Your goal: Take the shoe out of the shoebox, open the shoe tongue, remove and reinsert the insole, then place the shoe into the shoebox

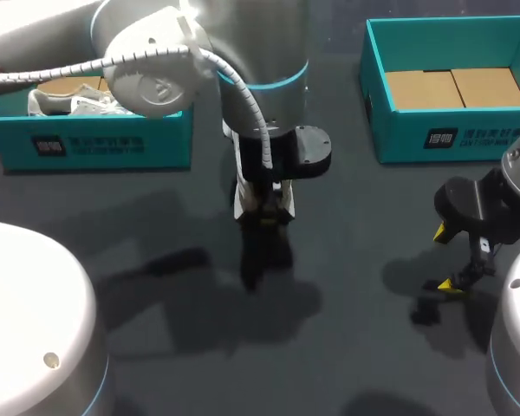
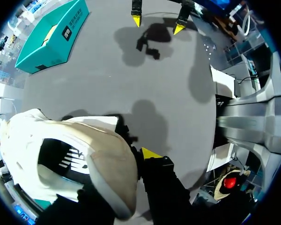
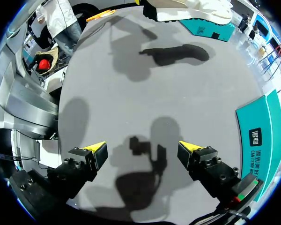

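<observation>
**Holding a white sneaker above the middle of the table**

Hovering nearest, at the right side of the dark table [image 1: 347, 364], the right gripper [image 3: 143, 147] is gripping nothing. Its two yellow-tipped fingers are standing wide apart, with only bare tabletop and their own shadow between them.

Further in, towards the middle, the left gripper [image 1: 264, 215] is clamping the white sneaker [image 2: 84, 159] and holding it clear of the surface. The shoe's shadow is falling on the table beneath it. In the left wrist view one yellow fingertip [image 2: 150, 153] is pressing against the outside of the shoe. The other finger is hiding behind the upper, and the dark opening of the shoe is facing the camera. The two grippers are sitting well apart.

Along the far edge, two teal boxes are lying open. The right shoebox [image 1: 451, 134] is showing its brown cardboard floor. The left shoebox [image 1: 113, 143] is sitting partly behind the left arm and is holding a second white shoe [image 1: 69, 104]. The held sneaker is hanging between the two boxes, nearer the left one and touching neither.
</observation>
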